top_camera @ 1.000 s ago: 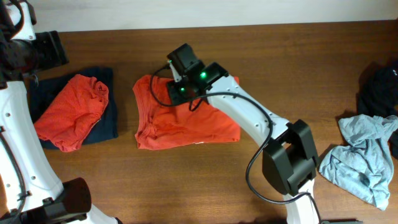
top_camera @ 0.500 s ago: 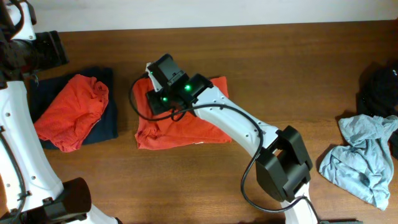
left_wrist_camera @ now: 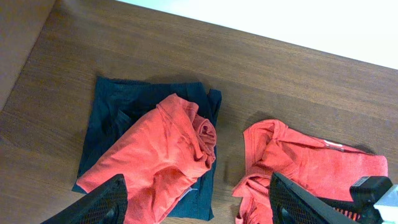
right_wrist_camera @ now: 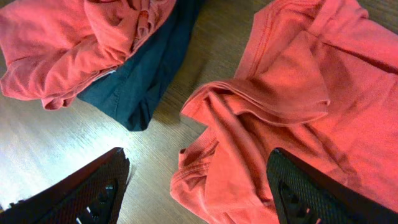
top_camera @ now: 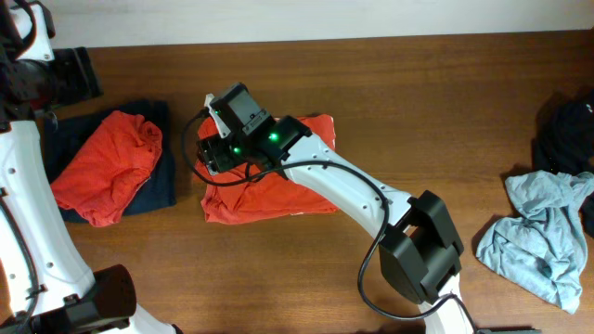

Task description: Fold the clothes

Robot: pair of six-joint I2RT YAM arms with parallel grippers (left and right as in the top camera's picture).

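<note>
My right end effector point(right_wrist_camera: 198, 177): released, above the shirt point(right_wrist_camera: 311, 124) edge;
My left end effector point(left_wrist_camera: 200, 200): released, empty, above the pile point(left_wrist_camera: 155, 155)

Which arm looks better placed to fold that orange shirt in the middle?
Right, I'd say. The right gripper hangs open just above the crumpled edge of the orange shirt. The left gripper, also open, views the table from much farther off, over the orange-and-navy pile.
</note>
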